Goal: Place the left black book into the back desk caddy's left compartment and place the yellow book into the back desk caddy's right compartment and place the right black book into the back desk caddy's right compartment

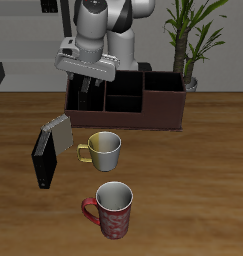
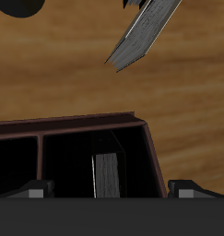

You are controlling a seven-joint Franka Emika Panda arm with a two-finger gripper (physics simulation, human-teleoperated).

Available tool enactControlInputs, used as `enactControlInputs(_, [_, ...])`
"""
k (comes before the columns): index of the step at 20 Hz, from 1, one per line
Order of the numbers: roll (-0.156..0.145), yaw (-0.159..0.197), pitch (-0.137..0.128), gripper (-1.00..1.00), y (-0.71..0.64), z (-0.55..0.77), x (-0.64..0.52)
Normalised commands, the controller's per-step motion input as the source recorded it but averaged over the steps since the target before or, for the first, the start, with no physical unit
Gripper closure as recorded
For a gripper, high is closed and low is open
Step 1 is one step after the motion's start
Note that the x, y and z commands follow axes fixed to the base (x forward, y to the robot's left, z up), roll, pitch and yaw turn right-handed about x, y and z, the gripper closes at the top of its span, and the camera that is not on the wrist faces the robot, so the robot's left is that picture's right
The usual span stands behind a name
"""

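Observation:
My gripper (image 1: 88, 95) hangs open over one end compartment of the dark brown back desk caddy (image 1: 158, 112). In the wrist view its fingertips (image 2: 30, 190) stand wide apart above the caddy (image 2: 86, 124), and my gripper (image 2: 109, 190) touches nothing. A book (image 2: 104, 175) stands upright in that compartment; it shows grey pages and a dark cover. On the table in front of the caddy a black book (image 1: 43, 162) stands on edge. A second book (image 1: 58, 133), greyish with a yellowish rim, leans against it; its page edge (image 2: 141, 37) also shows in the wrist view.
A yellow-and-white mug (image 1: 104, 150) stands beside the two books. A red mug (image 1: 113, 208) is nearer the table's front edge. A potted plant (image 1: 188, 45) stands behind the caddy's other end.

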Motion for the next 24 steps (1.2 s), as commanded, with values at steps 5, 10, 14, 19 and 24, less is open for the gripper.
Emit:
enactControlInputs(5, [-0.058,0.047,-0.059,-1.0,-0.17,0.33,0.24])
enactControlInputs(10, [-0.049,0.056,-0.035,-1.0,-0.23,0.31,0.41])
enactControlInputs(14, [0.01,-0.002,0.017,-1.0,-0.11,0.11,0.33])
enactControlInputs(19, [0.028,0.039,-0.002,-1.0,-0.11,0.07,0.4])
enactControlInputs(24, [0.009,-0.061,-0.002,-1.0,-0.26,0.07,0.29])
